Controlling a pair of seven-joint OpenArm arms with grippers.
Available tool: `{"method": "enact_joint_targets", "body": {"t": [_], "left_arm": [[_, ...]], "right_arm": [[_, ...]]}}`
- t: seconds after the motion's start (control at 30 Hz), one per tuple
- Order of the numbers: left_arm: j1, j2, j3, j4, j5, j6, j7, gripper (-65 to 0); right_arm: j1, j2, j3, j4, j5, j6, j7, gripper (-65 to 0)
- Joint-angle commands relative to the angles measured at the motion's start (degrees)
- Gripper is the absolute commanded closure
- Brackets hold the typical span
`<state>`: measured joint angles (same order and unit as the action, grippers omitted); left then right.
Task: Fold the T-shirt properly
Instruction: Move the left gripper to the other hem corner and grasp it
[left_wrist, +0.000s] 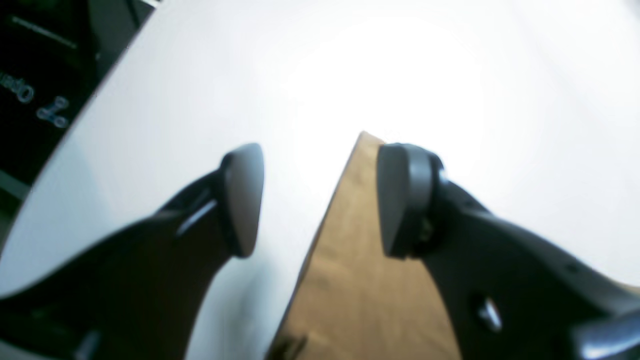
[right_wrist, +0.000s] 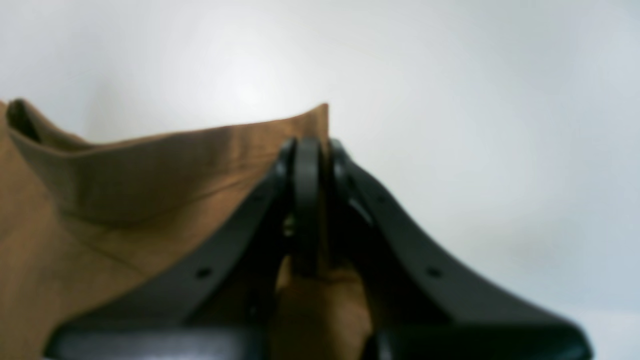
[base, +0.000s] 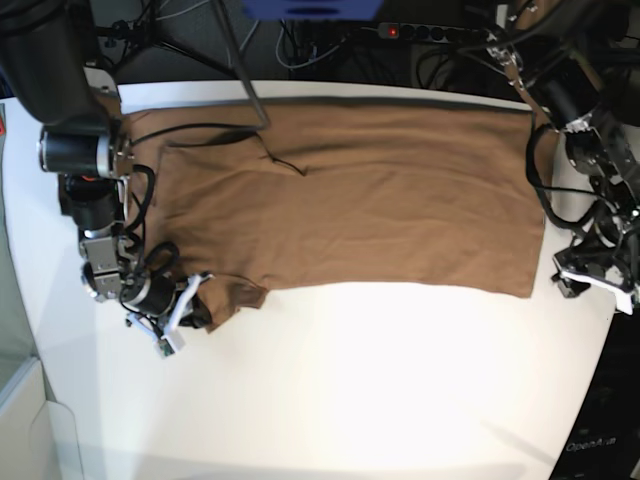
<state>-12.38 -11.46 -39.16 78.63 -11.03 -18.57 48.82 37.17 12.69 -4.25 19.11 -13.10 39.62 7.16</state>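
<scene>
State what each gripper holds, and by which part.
The right gripper pinches the T-shirt at a corner of its edge. The left gripper is open, holding nothing.

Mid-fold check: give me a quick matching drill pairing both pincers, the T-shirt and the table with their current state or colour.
Column one:
1. left pincer
2. right pincer
3. T-shirt
4. table

Column two:
A. white
B. shut on brown fabric
C. open, one pad over a cloth corner
D. brown, spread flat

Pairs: 1-C, 2-B, 3-D, 4-A
</scene>
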Motion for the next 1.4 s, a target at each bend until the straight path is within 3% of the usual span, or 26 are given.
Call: {"method": "enact_joint_targets", "body": {"t": [0.0, 0.27, 0.5, 0.9, 1.17, 1.37], "left_arm": [[-2.1, -0.6, 1.6, -0.9, -0.8, -0.5, -2.3, -34.7], [-3.8, -0.6, 4.6, -12.9, -0.8, 0.1, -12.3, -35.1], [-4.7, -2.1, 4.4, -16.3, -0.8, 0.2, -13.9, -35.1], [-9.0, -3.6, 5.0, -30.5, -0.7, 0.2, -23.0, -35.2], [-9.7, -3.6, 12.5, -33.8, -1.1, 0.2, -23.6, -34.7], [-9.7, -3.5, 12.9, -34.0, -1.1, 0.2, -23.2, -31.9]], "right_arm": [[1.6, 0.6, 0.0, 0.6, -0.2, 0.4, -0.2, -2.2], [1.6, 0.8, -0.1, 0.6, -0.3, 0.4, -0.2, -2.2], [1.9, 0.8, -0.1, 0.6, -0.3, 0.4, -0.2, -2.2], [1.9, 0.7, -0.1, 0.6, -0.3, 0.4, -0.2, -2.3], [1.9, 0.5, -0.1, 0.6, -2.2, 0.4, -0.2, -2.3], [1.9, 0.3, 0.4, 0.6, -4.8, 0.4, -0.2, -2.3]]}}
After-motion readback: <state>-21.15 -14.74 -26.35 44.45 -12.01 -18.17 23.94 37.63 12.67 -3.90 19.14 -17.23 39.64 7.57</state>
